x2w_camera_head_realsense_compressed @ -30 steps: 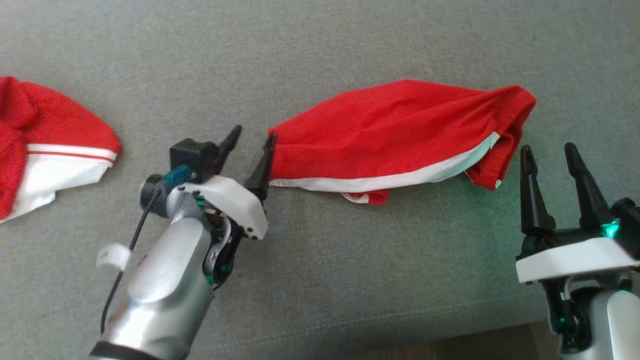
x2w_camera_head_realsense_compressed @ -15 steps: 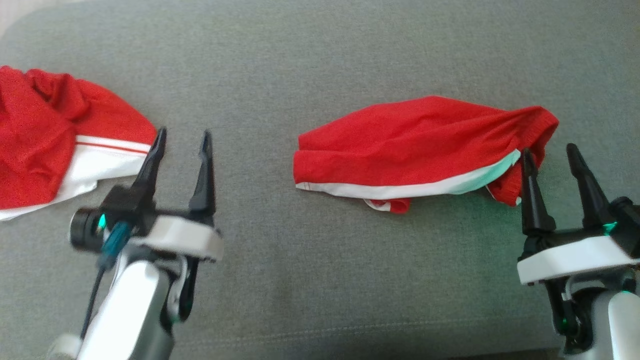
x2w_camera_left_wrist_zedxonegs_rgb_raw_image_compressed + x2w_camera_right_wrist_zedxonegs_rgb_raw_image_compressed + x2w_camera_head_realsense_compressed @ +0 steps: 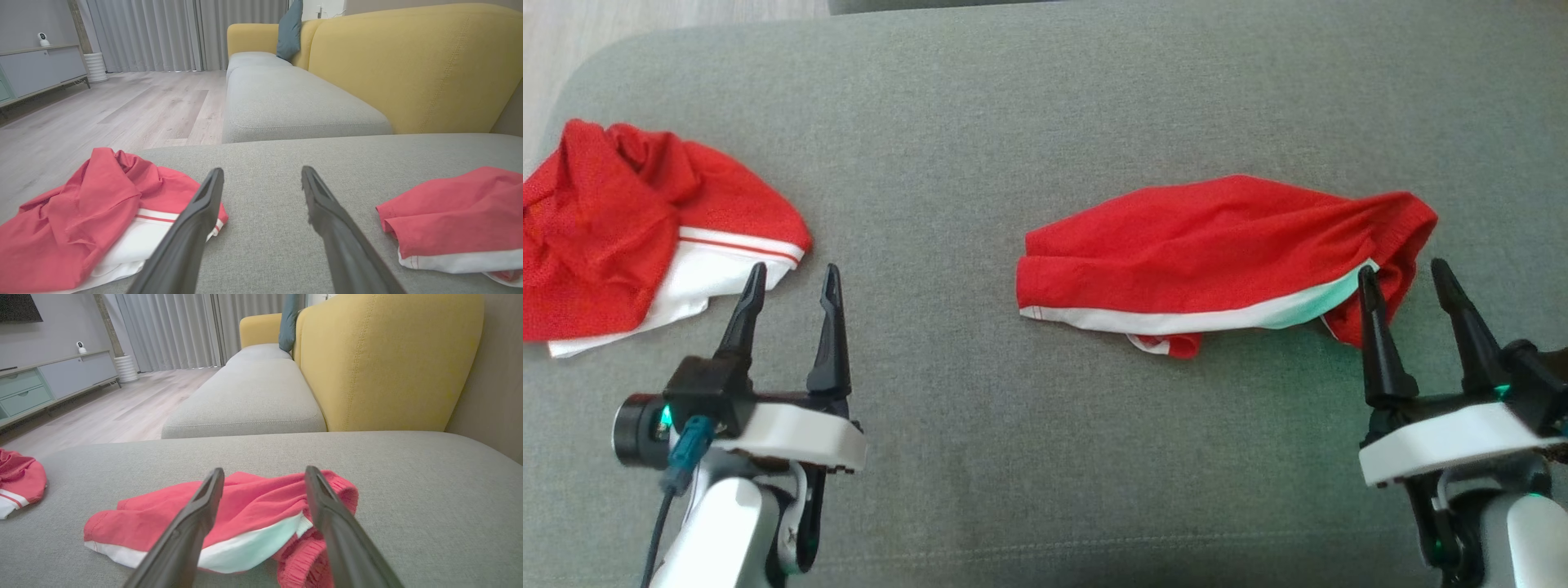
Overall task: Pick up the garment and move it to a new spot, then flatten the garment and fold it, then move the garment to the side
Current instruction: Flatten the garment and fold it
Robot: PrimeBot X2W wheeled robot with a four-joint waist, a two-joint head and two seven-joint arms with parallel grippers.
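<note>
A red garment (image 3: 1217, 245) with a white hem lies folded in a long band on the grey sofa cushion (image 3: 1013, 457), right of centre. My right gripper (image 3: 1401, 271) stands open at its right end, fingertips just short of the bunched waistband; in the right wrist view the garment (image 3: 261, 510) shows between the fingers of that gripper (image 3: 265, 471). My left gripper (image 3: 792, 273) is open and holds nothing, well left of the garment, which sits at the right edge (image 3: 457, 208) of the left wrist view, beyond the gripper (image 3: 262, 171).
A second red and white garment (image 3: 621, 220) lies crumpled at the cushion's left end, just beyond my left fingertips, also visible in the left wrist view (image 3: 81, 212). A yellow backrest (image 3: 408, 69) rises behind. Wooden floor (image 3: 572, 33) lies past the cushion's far left corner.
My left gripper has left the folded garment's left edge and swung back to the left, fingers now pointing up the view. The camera has shifted. The right arm has barely moved.
</note>
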